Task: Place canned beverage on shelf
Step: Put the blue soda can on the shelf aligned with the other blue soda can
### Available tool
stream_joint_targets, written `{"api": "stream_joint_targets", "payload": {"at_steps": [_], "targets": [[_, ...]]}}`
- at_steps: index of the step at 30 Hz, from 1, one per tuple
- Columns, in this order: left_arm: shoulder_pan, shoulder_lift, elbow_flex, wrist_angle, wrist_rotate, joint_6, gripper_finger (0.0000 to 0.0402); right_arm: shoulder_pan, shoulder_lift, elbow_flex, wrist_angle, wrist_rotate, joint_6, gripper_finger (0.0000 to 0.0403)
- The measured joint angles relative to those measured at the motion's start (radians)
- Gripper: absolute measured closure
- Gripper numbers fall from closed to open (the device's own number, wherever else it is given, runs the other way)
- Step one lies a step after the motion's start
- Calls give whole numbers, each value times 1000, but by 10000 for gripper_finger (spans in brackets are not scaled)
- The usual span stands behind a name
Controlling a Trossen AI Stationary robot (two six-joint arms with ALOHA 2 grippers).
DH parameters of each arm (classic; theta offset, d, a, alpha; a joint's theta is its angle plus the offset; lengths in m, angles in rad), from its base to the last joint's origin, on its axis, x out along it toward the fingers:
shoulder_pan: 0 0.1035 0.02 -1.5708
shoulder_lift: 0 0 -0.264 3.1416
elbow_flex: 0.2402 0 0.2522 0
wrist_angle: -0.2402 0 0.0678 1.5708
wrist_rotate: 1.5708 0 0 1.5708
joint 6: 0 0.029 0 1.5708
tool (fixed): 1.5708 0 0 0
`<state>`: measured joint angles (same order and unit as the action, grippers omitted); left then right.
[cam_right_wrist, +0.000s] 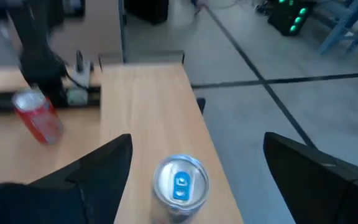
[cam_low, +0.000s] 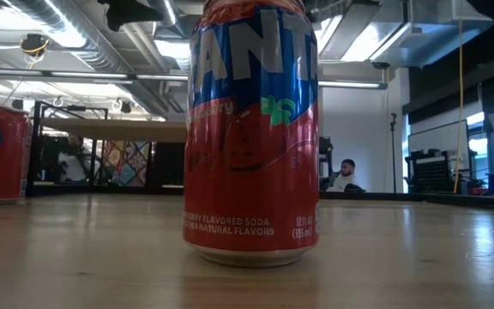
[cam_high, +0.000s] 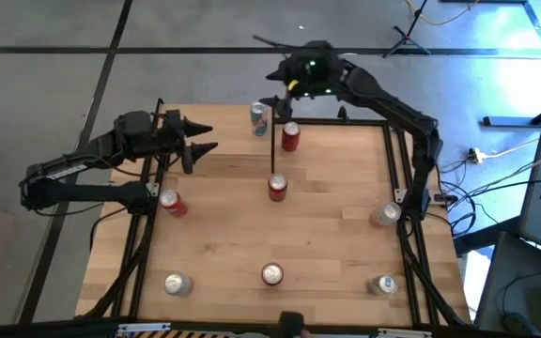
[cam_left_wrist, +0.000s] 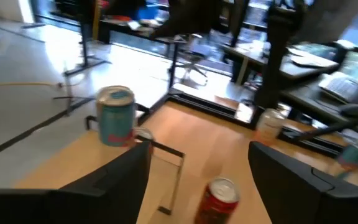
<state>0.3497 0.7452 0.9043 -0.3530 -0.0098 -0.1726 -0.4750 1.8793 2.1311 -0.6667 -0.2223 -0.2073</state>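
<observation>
**Cans scattered on pale wood**

A glossy red cylindrical Fanta can (cam_low: 251, 129) reads "flavored soda" on the light-wood surface (cam_high: 327, 225). The right hand (cam_high: 272, 101) is spread above a silver-blue can (cam_right_wrist: 180, 182) near the shelf (cam_high: 272, 141). The left hand (cam_high: 202, 137) is released, empty.

the right gripper (cam_right_wrist: 194, 177) hangs over the wooden board (cam_right_wrist: 148, 106) with its two dark fingers (cam_right_wrist: 95, 177) spread wide apart. between them stands a silver can with a blue top (cam_right_wrist: 180, 183), upright, seen from above, near the board's edge; neither finger touches it. farther off a red can (cam_right_wrist: 38, 116) stands just beside a dark post (cam_right_wrist: 39, 56). past the board's edge lies grey floor (cam_right_wrist: 278, 68) crossed by dark lines.
</observation>
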Motion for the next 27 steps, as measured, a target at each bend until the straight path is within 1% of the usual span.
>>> {"api": "stream_joint_targets", "payload": {"at_steps": [5, 9, 10, 12, 15, 17, 19, 21, 24, 27], "targets": [[-25, -16, 0, -50, 73, 43, 144, 52, -74, 0, -77, -10, 74, 52], [-63, 5, 1, -75, 186, 79, 150, 127, -89, 0, -152, -15, 103, 52], [-78, 15, 8, -95, 194, 84, 151, 149, -89, 0, -173, -15, 103, 52], [-112, 44, 42, -142, 178, 108, 153, 189, -89, 0, -218, -15, 104, 52], [-174, 97, 117, -224, 99, 138, 154, 251, -89, 0, -273, -15, 104, 52], [-211, 136, 162, -266, 58, 123, 154, 294, -89, 0, -304, -14, 103, 52], [-248, 170, 194, -295, 31, 80, 154, 330, -95, -1, -339, -15, 101, 52], [-290, 197, 210, -294, 21, 4, 154, 372, -103, -1, -394, -15, 100, 52], [-352, 226, 211, -289, 9, -111, 154, 429, -114, -1, -493, -17, 99, 52], [-416, 251, 211, -286, -30, -203, 154, 483, -122, -1, -560, -17, 105, 52]]}}
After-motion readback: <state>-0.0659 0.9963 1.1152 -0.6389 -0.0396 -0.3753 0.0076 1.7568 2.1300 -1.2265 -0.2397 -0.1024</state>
